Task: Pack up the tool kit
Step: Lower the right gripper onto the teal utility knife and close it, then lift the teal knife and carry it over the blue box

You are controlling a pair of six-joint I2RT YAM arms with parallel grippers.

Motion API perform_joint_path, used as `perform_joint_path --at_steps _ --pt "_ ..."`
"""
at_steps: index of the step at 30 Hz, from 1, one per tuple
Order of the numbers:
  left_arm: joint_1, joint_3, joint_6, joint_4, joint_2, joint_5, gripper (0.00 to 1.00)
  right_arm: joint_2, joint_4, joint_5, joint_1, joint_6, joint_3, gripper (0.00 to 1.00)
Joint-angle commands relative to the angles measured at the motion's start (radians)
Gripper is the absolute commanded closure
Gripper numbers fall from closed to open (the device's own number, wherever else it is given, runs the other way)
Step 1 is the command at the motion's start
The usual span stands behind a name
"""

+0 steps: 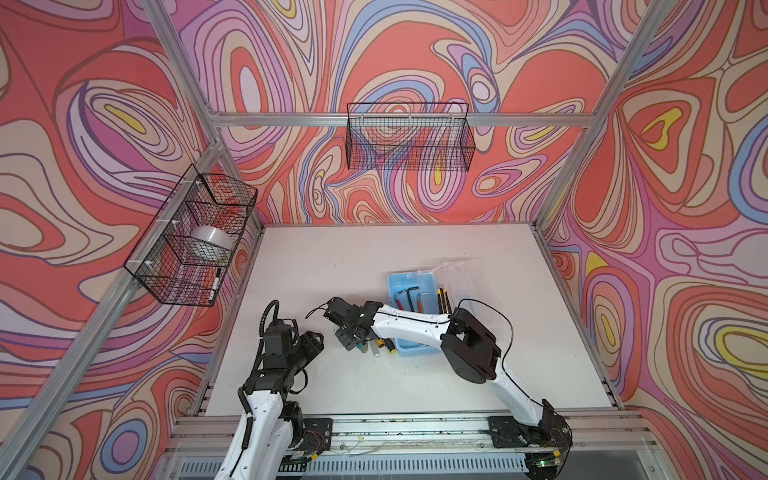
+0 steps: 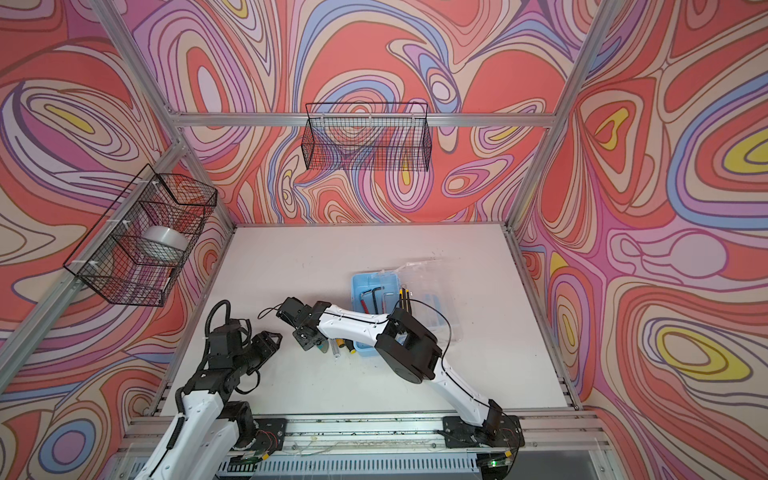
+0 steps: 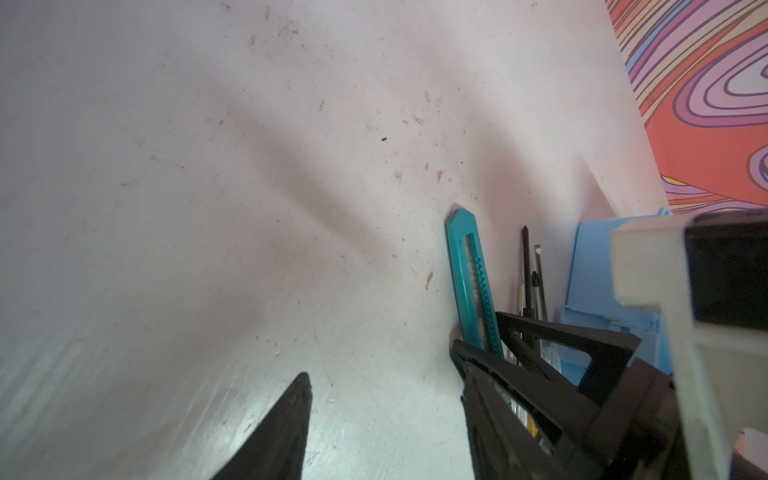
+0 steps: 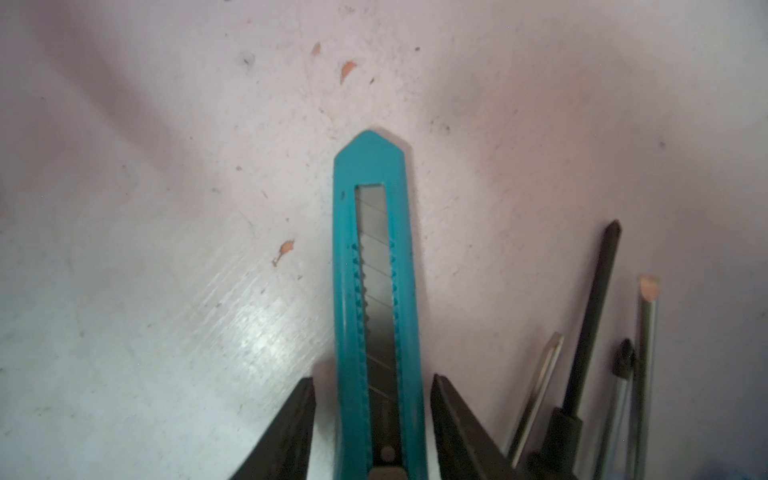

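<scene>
Straddling the teal utility knife [image 4: 374, 232], your right gripper [image 4: 372, 378] has its fingers [image 4: 291, 424] open. One sits on each side of the body with small gaps showing, so it's not clamped. Left gripper [image 3: 380, 365] fingers are open too, only bare tabletop [image 3: 208, 208] between them, nothing held.

The knife lies flat on the tabletop just off the near-left corner of the light-blue case [image 1: 392, 286], around mid-tabletop and a bit toward the front edge. Screwdrivers [image 4: 590, 307] and what looks like a pencil [image 4: 647, 316] lie just beside it on the case side.

Handling, my read: light, stiff plastic, thin and low, with smooth sides that are likely slippery. It hugs the surface, so you need fingertips right down on the tabletop. Pinch across the narrow width, mid-body to slider end, for balance. Squeeze moderately, since the hollow shell could flex. Mind the screwdriver shaft near that finger.

Looks: teal shell with a pointed end and a long slot with toothed rails. A grey segmented blade shows inside, none seen past the tip. The case is open, hex keys [image 1: 409, 297] inside, clear lid [image 1: 461, 270] flipped toward the right edge.
</scene>
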Motion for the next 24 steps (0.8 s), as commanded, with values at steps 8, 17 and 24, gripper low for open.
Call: perform_joint_path --at_steps 8,17,24 --pt "0.006 0.017 0.009 0.015 0.003 -0.005 0.41 0.031 0.014 0.002 -0.010 -0.001 -0.002 0.65" --pt "0.006 0.017 0.009 0.018 0.007 -0.002 0.41 -0.022 0.018 0.034 -0.011 0.009 -0.015 0.68" --pt "0.006 0.017 0.011 0.021 0.009 -0.002 0.41 -0.072 0.028 0.052 -0.012 0.017 -0.033 0.72"
